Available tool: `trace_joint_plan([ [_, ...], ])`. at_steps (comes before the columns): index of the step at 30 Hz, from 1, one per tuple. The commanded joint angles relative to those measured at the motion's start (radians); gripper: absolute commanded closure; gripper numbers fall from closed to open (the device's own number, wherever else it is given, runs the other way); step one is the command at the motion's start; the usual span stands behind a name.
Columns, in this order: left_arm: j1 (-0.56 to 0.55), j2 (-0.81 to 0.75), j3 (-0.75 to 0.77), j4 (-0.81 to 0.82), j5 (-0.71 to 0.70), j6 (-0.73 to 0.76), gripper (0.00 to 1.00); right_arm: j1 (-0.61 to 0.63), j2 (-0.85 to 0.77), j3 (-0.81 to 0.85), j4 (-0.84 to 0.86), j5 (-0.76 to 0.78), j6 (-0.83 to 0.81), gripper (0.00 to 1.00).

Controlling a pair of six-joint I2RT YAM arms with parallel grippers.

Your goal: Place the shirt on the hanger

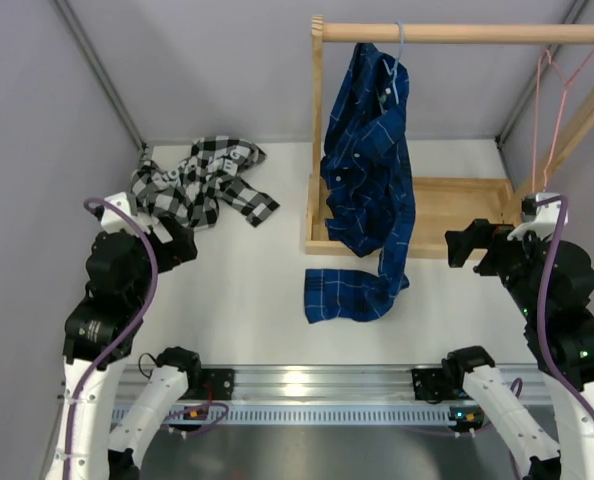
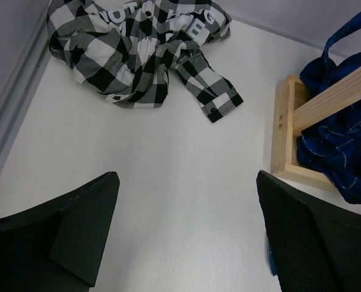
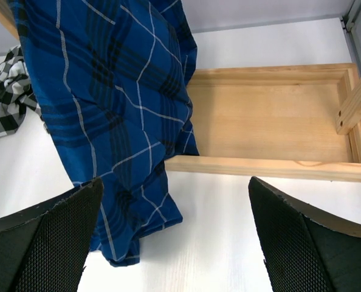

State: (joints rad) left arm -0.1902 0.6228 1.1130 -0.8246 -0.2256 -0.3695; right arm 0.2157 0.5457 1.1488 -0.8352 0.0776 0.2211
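The shirt [image 1: 202, 185], black-and-white check, lies crumpled on the white table at the back left; it also shows in the left wrist view [image 2: 138, 55] and at the left edge of the right wrist view [image 3: 4, 91]. The hanger [image 1: 538, 120], thin pink wire, hangs empty from the right end of the wooden rail. My left gripper [image 1: 172, 245] hovers just in front of the shirt, open and empty [image 2: 186, 182]. My right gripper [image 1: 467, 245] is open and empty [image 3: 175, 182] in front of the rack's base, well below the hanger.
A dark blue plaid shirt [image 1: 372, 180] hangs from a light blue hanger [image 1: 401, 45] on the wooden rail [image 1: 457, 33], its tail draped onto the table. The rack's wooden base tray [image 1: 457, 200] stands at the back right. Grey walls close in both sides.
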Motion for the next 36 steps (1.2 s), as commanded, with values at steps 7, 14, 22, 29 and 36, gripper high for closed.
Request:
trace_joint_plan([
  [7, -0.002, 0.165, 0.126, 0.007, -0.005, -0.075, 0.02, 0.004, -0.02, 0.061, 0.048, -0.217, 0.004, 0.01],
  [14, 0.058, 0.651, 0.296, 0.151, -0.136, -0.154, 0.02, 0.004, 0.049, 0.155, 0.156, -0.499, 0.066, 0.0],
  [22, 0.21, 1.297, 0.695, 0.13, -0.006, -0.065, 0.02, 0.01, -0.03, 0.141, 0.147, -0.582, 0.012, 0.0],
  [29, 0.232, 1.606, 0.946, 0.016, -0.018, -0.029, 0.13, 0.03, -0.061, 0.069, 0.142, -0.559, 0.0, 0.01],
  [36, 0.212, 1.507, 0.866, 0.012, -0.003, -0.043, 1.0, 0.036, -0.047, 0.065, 0.146, -0.538, -0.003, 0.0],
])
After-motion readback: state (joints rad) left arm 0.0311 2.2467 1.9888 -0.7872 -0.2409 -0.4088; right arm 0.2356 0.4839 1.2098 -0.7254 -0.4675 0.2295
